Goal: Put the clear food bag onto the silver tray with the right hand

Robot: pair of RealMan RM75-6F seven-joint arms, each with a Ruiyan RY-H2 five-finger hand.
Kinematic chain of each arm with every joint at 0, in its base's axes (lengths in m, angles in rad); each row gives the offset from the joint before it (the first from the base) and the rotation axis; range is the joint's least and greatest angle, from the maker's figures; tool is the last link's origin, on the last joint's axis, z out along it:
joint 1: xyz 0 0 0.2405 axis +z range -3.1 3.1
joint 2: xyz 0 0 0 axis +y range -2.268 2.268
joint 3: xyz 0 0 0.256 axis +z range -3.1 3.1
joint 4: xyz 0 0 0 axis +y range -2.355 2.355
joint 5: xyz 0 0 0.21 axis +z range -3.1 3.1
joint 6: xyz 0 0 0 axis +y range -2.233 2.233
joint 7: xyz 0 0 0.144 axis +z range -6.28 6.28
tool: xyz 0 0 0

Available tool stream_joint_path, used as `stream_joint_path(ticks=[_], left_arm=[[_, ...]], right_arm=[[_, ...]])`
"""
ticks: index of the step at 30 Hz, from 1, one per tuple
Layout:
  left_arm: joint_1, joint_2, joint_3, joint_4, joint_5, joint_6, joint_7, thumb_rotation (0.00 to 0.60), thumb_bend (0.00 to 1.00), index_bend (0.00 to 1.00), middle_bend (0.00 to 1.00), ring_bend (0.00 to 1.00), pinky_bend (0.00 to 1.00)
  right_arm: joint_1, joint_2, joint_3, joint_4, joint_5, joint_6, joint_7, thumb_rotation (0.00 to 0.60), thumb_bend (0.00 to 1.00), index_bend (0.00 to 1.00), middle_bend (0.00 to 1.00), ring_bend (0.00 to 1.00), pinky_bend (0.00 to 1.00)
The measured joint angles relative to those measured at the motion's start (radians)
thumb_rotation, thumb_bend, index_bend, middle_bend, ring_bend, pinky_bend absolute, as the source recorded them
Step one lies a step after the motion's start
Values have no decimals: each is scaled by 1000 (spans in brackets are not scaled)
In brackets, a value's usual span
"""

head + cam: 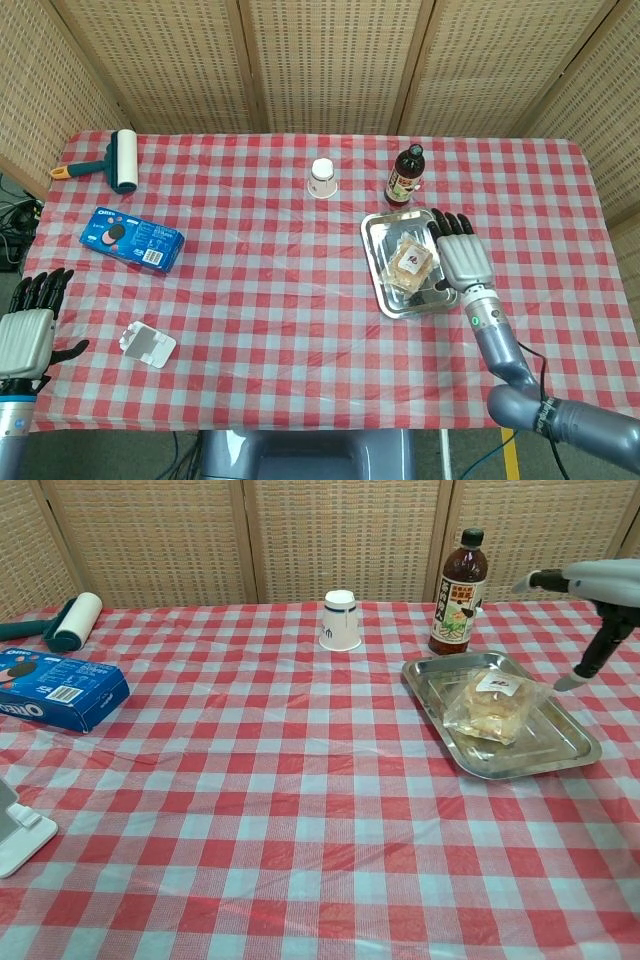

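Observation:
The clear food bag [413, 262] [492, 706] lies flat on the silver tray [379, 272] [560, 753], with a pale pastry inside it. My right hand [462, 256] [592, 610] hovers just right of the tray, fingers spread, holding nothing and apart from the bag. My left hand [30, 328] hovers open at the table's near left corner, far from the tray.
A dark sauce bottle [405, 174] [459, 581] stands just behind the tray. A white paper cup [322, 179] [341, 621] sits upside down mid-table. An Oreo box [132, 239] [55, 691], a lint roller [122, 160] [65, 622] and a small white phone stand lie on the left.

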Motion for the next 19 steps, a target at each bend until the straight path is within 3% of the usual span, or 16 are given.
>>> stream_joint_path(ticks=[10, 19], left_arm=[[7, 1, 4, -4, 18, 18, 2, 600, 22, 0, 0, 0, 0], [15, -3, 9, -1, 36, 39, 9, 600, 21, 0, 0, 0, 0]], right_arm=[[-145, 55, -121, -77, -233, 188, 58, 600, 39, 0, 0, 0, 0], [-315, 38, -272, -8, -494, 374, 233, 600, 36, 0, 0, 0, 0]])
